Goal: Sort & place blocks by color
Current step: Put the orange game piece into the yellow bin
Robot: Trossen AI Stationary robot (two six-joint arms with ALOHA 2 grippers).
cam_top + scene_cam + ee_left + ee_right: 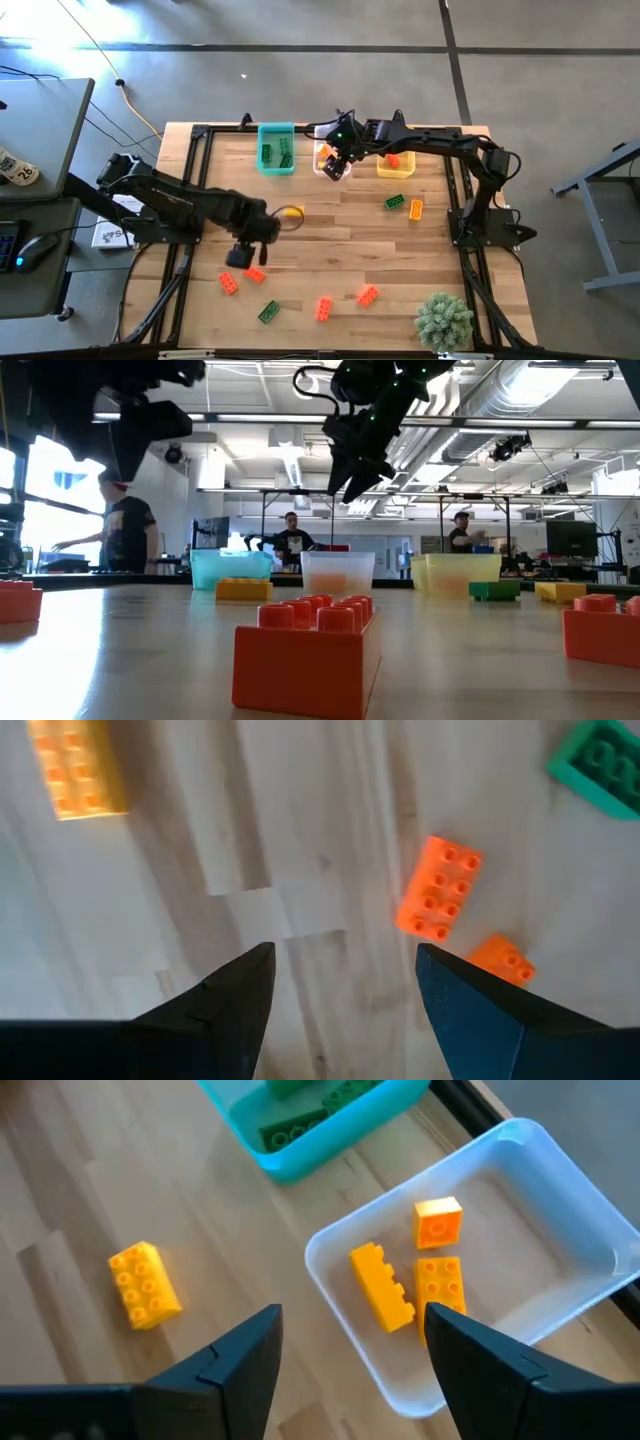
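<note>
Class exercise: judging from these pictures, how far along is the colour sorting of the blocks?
Partly done. Green blocks lie in the teal bin, and three yellow blocks in the clear bin. The right gripper hangs open and empty above that bin. The left gripper, open, hovers over orange blocks. Left: loose blocks near the table's front and right.

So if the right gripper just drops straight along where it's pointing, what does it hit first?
Probably the near rim of the clear bin: the open right gripper points at that edge, beside the yellow blocks inside. Depth is unclear, so it might meet bare table.
</note>
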